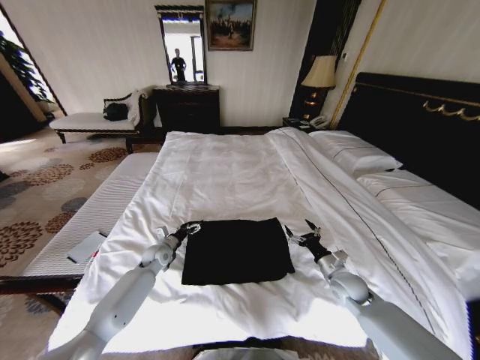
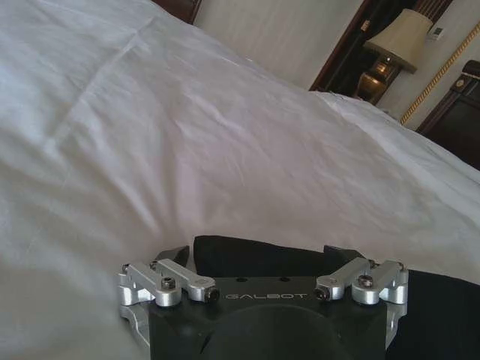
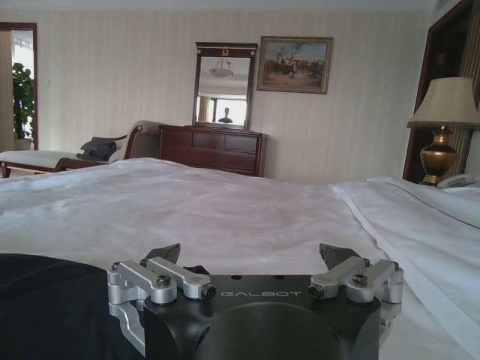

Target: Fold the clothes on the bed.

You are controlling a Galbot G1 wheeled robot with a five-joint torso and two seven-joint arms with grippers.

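While your two arms reach forward over the near side of the bed (image 1: pixel 247 172), the black T-shirt (image 1: pixel 236 250) lies between them on the white duvet (image 1: pixel 225 169), already folded into a compact, roughly rectangular shape with no lettering showing. It sits near the near side edge of the bed, well apart from the pillows (image 1: pixel 360 157) at the dark headboard (image 1: pixel 420 127) on your right.

Your left gripper (image 1: pixel 192 227) is at the shirt's far left corner, its fingers spread wide. In the left wrist view the left gripper (image 2: pixel 259 251) has both fingertips apart with a fold of the black fabric (image 2: pixel 255 259) lying between them; you cannot tell from these views whether the tips touch the cloth.

Your right gripper (image 1: pixel 300 228) is just beside the shirt's far right corner, over bare duvet, also spread wide and holding nothing. In the right wrist view the right gripper (image 3: pixel 255 255) shows its two dark tips apart over white bedding, with the black T-shirt (image 3: pixel 52 307) off to one side.

Beyond the bed you see a dark dresser (image 1: pixel 187 107) with a mirror (image 1: pixel 182 45) above it, a framed painting (image 1: pixel 230 24), a lamp (image 1: pixel 321 75) and a pale cushioned bench (image 1: pixel 94 120) by the wall.
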